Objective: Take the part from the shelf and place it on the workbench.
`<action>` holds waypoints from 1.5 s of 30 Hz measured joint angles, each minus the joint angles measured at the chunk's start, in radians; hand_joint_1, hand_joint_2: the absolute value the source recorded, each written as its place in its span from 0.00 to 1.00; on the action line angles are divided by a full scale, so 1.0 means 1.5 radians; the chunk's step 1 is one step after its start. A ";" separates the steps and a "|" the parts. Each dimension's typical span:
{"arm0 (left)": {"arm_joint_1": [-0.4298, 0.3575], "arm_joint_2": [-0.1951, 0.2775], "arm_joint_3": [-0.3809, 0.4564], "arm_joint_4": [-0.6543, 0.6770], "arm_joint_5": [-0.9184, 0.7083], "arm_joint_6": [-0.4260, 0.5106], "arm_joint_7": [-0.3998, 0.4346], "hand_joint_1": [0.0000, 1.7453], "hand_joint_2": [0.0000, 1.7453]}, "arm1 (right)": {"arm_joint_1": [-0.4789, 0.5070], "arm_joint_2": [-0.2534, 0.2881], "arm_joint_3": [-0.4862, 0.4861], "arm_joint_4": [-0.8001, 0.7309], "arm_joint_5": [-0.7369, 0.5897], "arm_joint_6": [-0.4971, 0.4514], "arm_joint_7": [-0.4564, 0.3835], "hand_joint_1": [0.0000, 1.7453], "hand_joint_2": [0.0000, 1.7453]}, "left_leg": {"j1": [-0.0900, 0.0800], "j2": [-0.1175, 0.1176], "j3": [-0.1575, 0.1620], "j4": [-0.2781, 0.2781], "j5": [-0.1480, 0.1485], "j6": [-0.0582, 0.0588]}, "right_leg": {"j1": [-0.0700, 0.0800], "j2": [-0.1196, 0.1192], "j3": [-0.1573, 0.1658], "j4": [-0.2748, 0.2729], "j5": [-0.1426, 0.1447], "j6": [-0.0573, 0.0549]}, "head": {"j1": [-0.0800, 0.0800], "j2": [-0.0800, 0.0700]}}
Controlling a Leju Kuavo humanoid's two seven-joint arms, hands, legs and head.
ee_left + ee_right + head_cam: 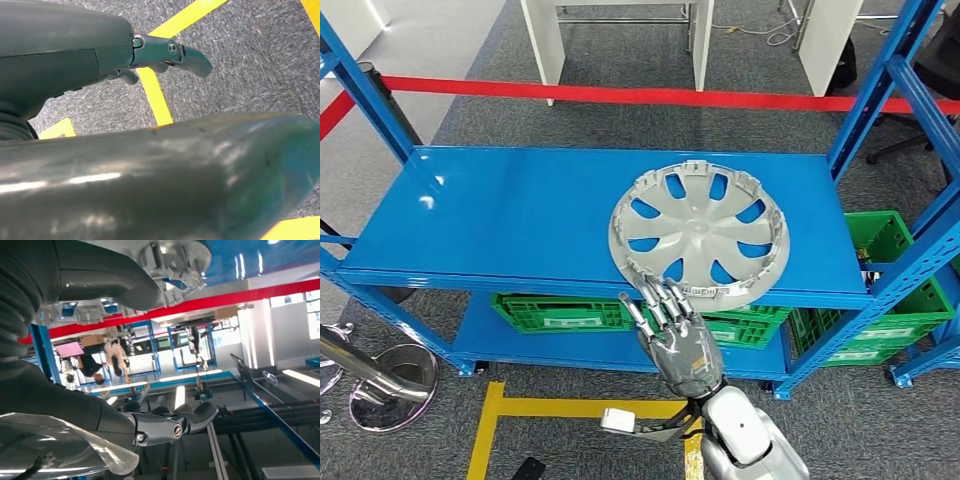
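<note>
right hand (675, 335) of mine is out in front of the blue shelf (509, 215), fingers (652, 300) spread apart and stretched forward, tips reaching the near rim of the part (697, 232), holding nothing; from the head view i can't tell whether the tips are touching the rim or just short of it. and there's the part, a silver-grey wheel cover with curved spokes, lying flat on the top board of the shelf, toward the right half, its near edge right at the front lip. up close from the right wrist, my thick dark thumb (105, 275) sits against the ribbed rim of the wheel cover (173, 260), and the lighter grey fingers (177, 422) lie well apart from the thumb with open space between, so nothing is clamped.

left hand (166, 52) hangs low over the grey carpet (245, 65) with its yellow floor tape (156, 97); a dark finger pokes out with nothing in it, but i can't tell whether that hand is spread or curled.

below the top board, green crates (561, 312) sit on the lower level, another green crate (901, 290) stands off to the right, and a red barrier belt (622, 95) runs above the floor behind the shelf
</note>
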 joint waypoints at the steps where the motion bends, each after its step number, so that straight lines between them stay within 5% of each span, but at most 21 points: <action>1: 0.000 0.000 0.000 0.000 0.000 0.000 0.001 0.00 0.00 | -0.004 -0.003 0.005 0.006 0.002 0.000 0.010 0.00 1.00 | 0.000 0.000 0.000 0.000 0.000 0.000 | 0.000 0.000 0.000 0.000 0.000 0.000 | 0.000 0.000; 23: -0.018 -0.005 -0.020 0.000 0.009 -0.011 0.003 0.00 0.00 | -0.103 -0.028 0.067 0.195 0.029 0.000 0.119 0.00 1.00 | 0.000 0.000 0.000 0.000 0.000 0.000 | 0.000 0.000 0.000 0.000 0.000 0.000 | 0.000 0.000; 45: -0.022 -0.017 -0.026 0.000 0.004 -0.017 0.003 0.00 0.00 | -0.159 -0.028 0.076 0.277 0.017 0.000 0.153 0.00 1.00 | 0.000 0.000 0.000 0.001 0.000 0.000 | 0.000 0.000 0.000 0.000 0.000 0.000 | 0.000 0.000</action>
